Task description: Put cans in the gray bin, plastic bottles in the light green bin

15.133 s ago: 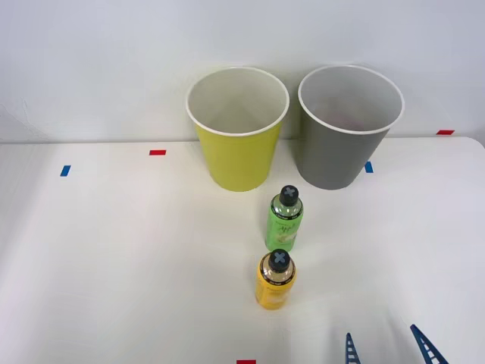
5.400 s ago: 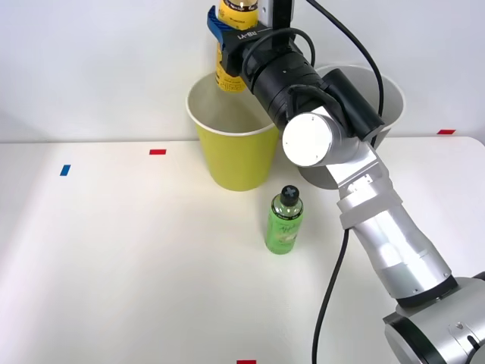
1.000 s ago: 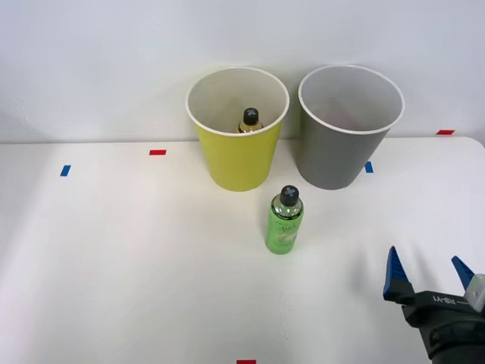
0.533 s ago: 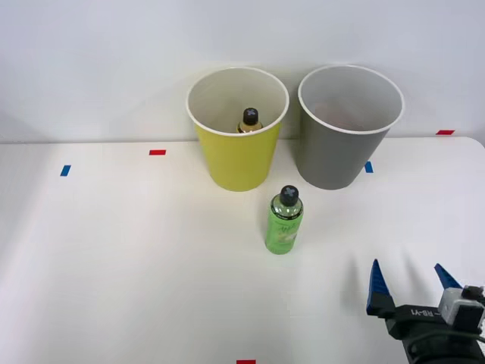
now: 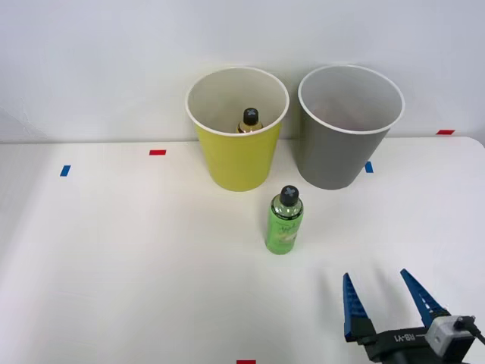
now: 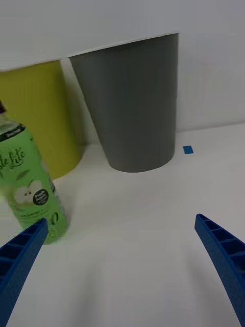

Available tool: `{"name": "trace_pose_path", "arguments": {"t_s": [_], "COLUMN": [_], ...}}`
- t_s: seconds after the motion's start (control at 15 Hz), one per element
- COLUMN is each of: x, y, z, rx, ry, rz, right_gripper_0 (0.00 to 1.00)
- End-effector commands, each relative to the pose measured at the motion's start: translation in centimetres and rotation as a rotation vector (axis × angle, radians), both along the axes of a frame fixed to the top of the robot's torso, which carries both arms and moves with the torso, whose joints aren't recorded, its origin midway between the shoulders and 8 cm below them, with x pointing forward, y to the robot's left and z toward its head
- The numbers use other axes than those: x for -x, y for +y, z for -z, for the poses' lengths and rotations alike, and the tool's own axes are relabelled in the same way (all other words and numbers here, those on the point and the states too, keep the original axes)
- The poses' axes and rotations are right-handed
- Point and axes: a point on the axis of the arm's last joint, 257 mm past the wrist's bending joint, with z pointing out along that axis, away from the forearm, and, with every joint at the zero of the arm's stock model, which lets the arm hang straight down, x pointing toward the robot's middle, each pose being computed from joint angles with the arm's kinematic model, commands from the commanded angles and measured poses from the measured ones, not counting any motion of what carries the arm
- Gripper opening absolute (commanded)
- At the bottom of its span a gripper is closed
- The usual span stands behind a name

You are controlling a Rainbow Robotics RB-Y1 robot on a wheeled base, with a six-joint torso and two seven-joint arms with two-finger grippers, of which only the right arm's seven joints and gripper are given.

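Note:
A translucent green plastic bottle [image 5: 284, 223] [image 6: 33, 186] with a black cap stands upright on the white table, in front of the two bins. The light green bin [image 5: 237, 129] [image 6: 37, 117] holds a yellow plastic bottle [image 5: 248, 121]; just its black cap and golden neck show over the rim. To its right stands the gray bin [image 5: 348, 126] [image 6: 131, 102], whose inside looks empty from here. My right gripper [image 5: 383, 301] [image 6: 122, 255] is open near the table's front edge, right of and nearer than the green bottle, with nothing between its fingers. No can is in view.
Small red tape marks [image 5: 157, 152] and blue tape marks [image 5: 65, 171] lie on the table [image 5: 114, 250]. A pale wall rises right behind the bins. Open table surface spreads to the left and between the gripper and the green bottle.
Over the last second my right gripper has moved left and nearer along the front edge, staying open. Earlier it carried the yellow bottle over the light green bin, where it now rests.

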Motion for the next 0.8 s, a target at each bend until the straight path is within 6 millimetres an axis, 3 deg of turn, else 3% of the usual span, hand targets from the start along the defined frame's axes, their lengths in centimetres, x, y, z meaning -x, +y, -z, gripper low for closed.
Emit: {"name": "trace_pose_path", "arguments": {"t_s": [0.07, 0.8], "x": [1.3, 4.5], "y": [1.7, 3.9], "z": [-0.5, -0.9], "rx": [0.020, 0.113], "ry": [-0.031, -0.077], "rz": [-0.052, -0.075], "right_gripper_0": [1.00, 1.00]}}
